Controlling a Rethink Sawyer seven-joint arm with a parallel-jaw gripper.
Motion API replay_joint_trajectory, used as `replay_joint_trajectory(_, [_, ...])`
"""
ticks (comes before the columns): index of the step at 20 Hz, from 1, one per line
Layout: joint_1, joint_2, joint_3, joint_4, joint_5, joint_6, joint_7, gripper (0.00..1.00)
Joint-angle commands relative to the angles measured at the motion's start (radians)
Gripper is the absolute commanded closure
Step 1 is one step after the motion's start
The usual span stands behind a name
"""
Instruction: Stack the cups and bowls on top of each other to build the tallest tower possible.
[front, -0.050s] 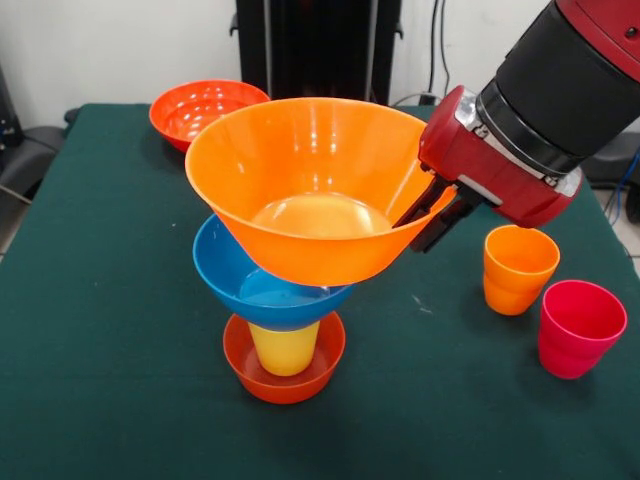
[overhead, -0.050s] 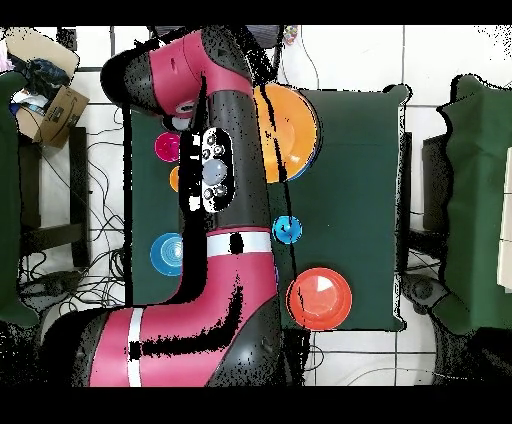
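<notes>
The tower stands near the table's front: a small red-orange bowl (front, -0.050s: 285, 378) holds a yellow cup (front, -0.050s: 284, 349), a blue bowl (front, -0.050s: 240, 275) sits on that cup, and the large light orange bowl (front, -0.050s: 300, 180) is held tilted in the air above. My gripper (front, -0.050s: 432, 215) is at this top bowl's right rim, one black finger inside and one outside, shut on the rim. From overhead the large orange bowl (overhead, -0.050s: 292, 125) shows beside the arm, which hides the gripper and the rest of the tower.
To the right of the tower stand an orange cup (front, -0.050s: 518, 268) and a pinkish red cup (front, -0.050s: 580, 328). A medium red-orange bowl (front, -0.050s: 205, 108) sits at the back left. Overhead also shows a small teal bowl (overhead, -0.050s: 287, 230) and a blue cup (overhead, -0.050s: 167, 253).
</notes>
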Motion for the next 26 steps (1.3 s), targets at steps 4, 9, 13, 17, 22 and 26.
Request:
replay_joint_trajectory(4, [-0.006, -0.007, 0.028, 0.024, 0.005, 0.068, -0.193, 1.00])
replay_joint_trajectory(9, [-0.009, -0.013, 0.024, 0.040, 0.010, 0.058, -0.191, 1.00])
replay_joint_trajectory(13, [-0.010, -0.015, 0.021, 0.047, 0.011, 0.048, -0.190, 1.00])
replay_joint_trajectory(17, [-0.011, -0.017, 0.018, 0.052, 0.012, 0.044, -0.192, 1.00])
replay_joint_trajectory(22, [-0.012, -0.025, 0.012, 0.072, 0.014, 0.030, -0.191, 1.00])
replay_joint_trajectory(26, [-0.019, -0.037, 0.005, 0.107, 0.020, 0.001, -0.188, 1.00])
